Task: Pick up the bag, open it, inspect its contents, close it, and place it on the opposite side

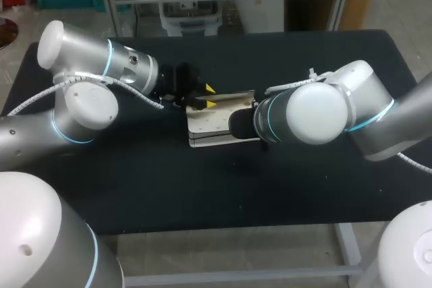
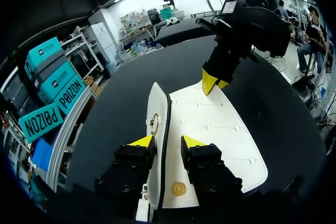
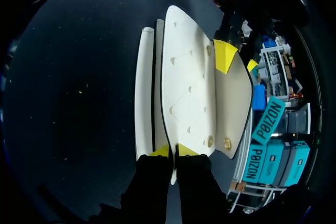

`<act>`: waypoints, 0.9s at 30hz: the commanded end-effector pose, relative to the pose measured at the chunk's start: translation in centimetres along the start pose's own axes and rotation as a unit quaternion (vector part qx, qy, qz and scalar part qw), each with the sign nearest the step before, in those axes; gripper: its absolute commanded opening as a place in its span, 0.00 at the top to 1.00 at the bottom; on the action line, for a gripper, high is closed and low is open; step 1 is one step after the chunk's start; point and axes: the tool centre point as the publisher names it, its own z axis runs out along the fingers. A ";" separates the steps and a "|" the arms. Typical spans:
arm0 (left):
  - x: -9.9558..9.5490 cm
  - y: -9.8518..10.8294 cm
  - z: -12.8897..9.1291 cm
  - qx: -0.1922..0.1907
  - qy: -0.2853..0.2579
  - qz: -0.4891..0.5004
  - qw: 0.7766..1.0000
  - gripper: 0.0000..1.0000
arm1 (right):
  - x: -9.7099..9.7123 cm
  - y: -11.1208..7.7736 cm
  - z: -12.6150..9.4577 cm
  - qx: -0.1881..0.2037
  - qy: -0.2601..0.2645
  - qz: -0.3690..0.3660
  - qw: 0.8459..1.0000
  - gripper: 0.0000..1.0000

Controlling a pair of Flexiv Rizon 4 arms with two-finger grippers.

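Observation:
A white studded bag (image 1: 217, 125) lies in the middle of the black table, its flap (image 2: 215, 129) spread out beside the body (image 2: 156, 103), which carries a gold ring clasp (image 2: 154, 123). My left gripper (image 2: 167, 144) straddles the far edge of the bag where flap meets body, fingers apart and open; in the head view its yellow tips (image 1: 210, 97) sit at the bag's left end. My right gripper (image 3: 172, 151) is shut on the thin edge of the flap (image 3: 184, 87) at the opposite end. From overhead, the right arm (image 1: 310, 112) hides its fingers.
The black table (image 1: 135, 187) has bare surface in front of the bag and on both sides. Both arms meet over the bag at the centre. A gold snap (image 2: 178, 188) shows on the flap's inner face, close under my left fingers.

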 end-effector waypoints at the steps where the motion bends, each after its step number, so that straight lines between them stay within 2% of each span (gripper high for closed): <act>1: -0.4 -0.4 0.3 -0.013 0.006 -0.003 1.000 0.69 | 0.4 -0.1 0.4 -0.006 -0.014 -0.001 1.000 1.00; 10: -1.0 -0.7 -0.1 -0.024 0.001 -0.007 1.000 0.75 | 0.4 -0.1 0.5 -0.006 -0.011 -0.002 1.000 1.00; 17: -1.2 -0.8 -0.2 -0.031 -0.004 -0.007 0.999 0.95 | 0.4 -0.1 0.5 -0.005 -0.011 -0.003 1.000 1.00; 20: -1.1 -0.9 -0.3 -0.032 -0.004 -0.004 0.999 0.94 | 0.4 -0.1 0.5 -0.004 -0.010 -0.003 1.000 1.00; 22: -1.0 -0.9 -0.3 -0.034 -0.005 -0.003 0.999 1.00 | 0.4 -0.1 0.5 -0.004 -0.009 -0.003 1.000 1.00; 24: -0.9 -0.9 -0.4 -0.036 -0.004 0.000 0.999 1.00 | 0.4 -0.1 0.5 -0.003 -0.009 -0.003 1.000 1.00; 27: 0.0 -1.0 -0.3 -0.035 0.008 0.017 0.999 1.00 | 0.4 -0.2 0.5 -0.001 -0.009 -0.001 1.000 1.00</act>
